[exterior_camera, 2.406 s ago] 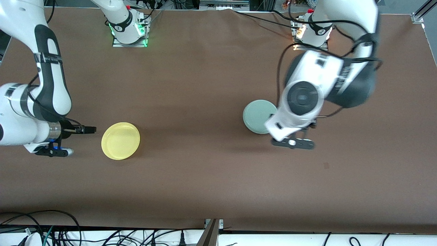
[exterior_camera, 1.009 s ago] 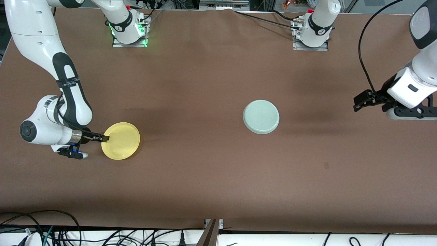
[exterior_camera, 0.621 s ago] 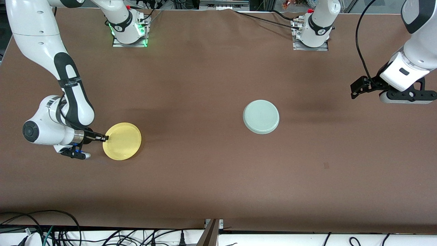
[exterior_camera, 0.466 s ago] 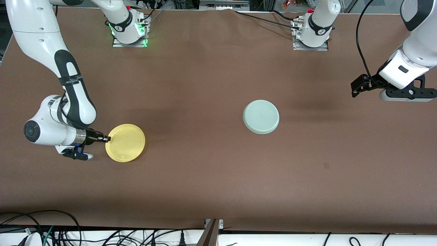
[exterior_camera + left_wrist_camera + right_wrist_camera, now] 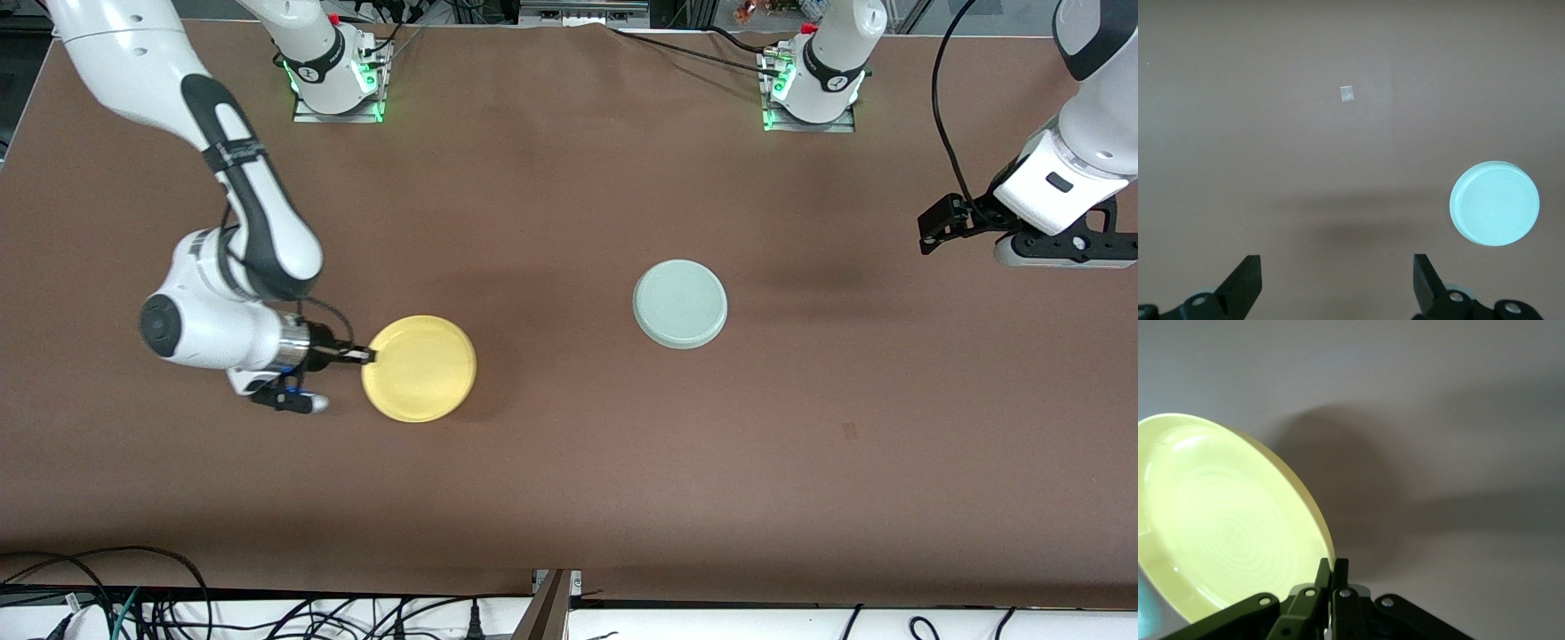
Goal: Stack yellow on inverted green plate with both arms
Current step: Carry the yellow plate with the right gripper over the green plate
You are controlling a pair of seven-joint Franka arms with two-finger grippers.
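Now the right gripper [image 5: 366,356], fingers pinched on its rim, has carried the yellow plate [image 5: 419,368] off the table [image 5: 569,462] about a third of the way toward the inverted green plate [image 5: 680,303], while the left gripper [image 5: 932,233] waits, fingers wide, above the table's left-arm end.

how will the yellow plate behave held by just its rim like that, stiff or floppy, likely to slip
The yellow plate likely stays stiff: it keeps its round shape in the right wrist view although the right gripper pinches only its rim. It looks glossy, so such a small edge grip could let it swivel or slip. It seems light for its size, carried by one edge. The left gripper waits open.
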